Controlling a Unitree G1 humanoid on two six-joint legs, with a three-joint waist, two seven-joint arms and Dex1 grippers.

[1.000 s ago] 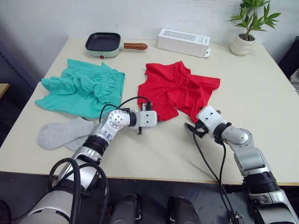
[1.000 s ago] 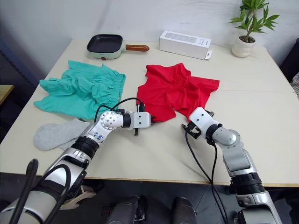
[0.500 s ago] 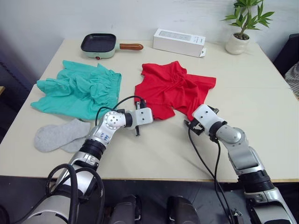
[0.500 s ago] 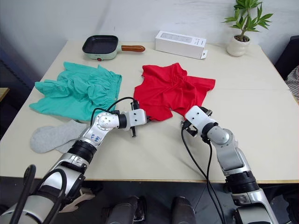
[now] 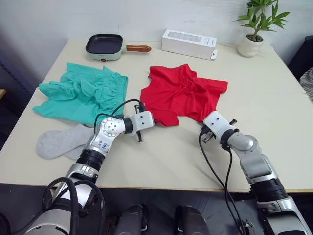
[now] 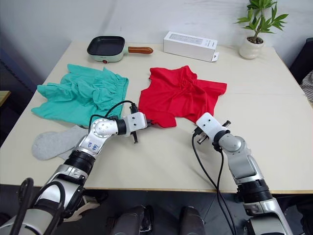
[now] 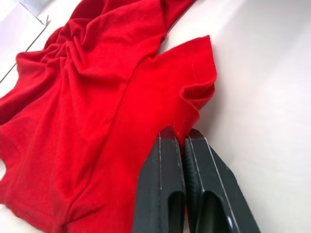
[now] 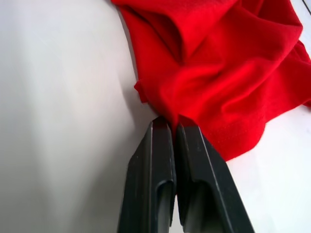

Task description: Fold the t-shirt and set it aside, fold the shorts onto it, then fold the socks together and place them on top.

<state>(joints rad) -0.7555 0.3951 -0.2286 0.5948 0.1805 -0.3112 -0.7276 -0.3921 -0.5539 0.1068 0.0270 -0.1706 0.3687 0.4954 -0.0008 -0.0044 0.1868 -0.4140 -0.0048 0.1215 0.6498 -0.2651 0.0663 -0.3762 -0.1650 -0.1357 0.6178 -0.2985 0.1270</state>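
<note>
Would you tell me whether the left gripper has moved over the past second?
Yes. The left gripper has moved a little to the left, pinching the t-shirt's near hem and drawing the cloth along.

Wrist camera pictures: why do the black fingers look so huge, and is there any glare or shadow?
Left wrist view: fingers loom large, being close to the lens; the t-shirt casts a soft shadow on the table. Right wrist view: the same looming fingers, a faint sheen on them, no harsh glare.

Both arms reach forward, low over the desk (image 5: 161, 161). Left claw (image 7: 181, 137) pinched closed on t-shirt (image 5: 183, 93) hem; right claw (image 8: 170, 122) closed on its opposite lower edge.
</note>
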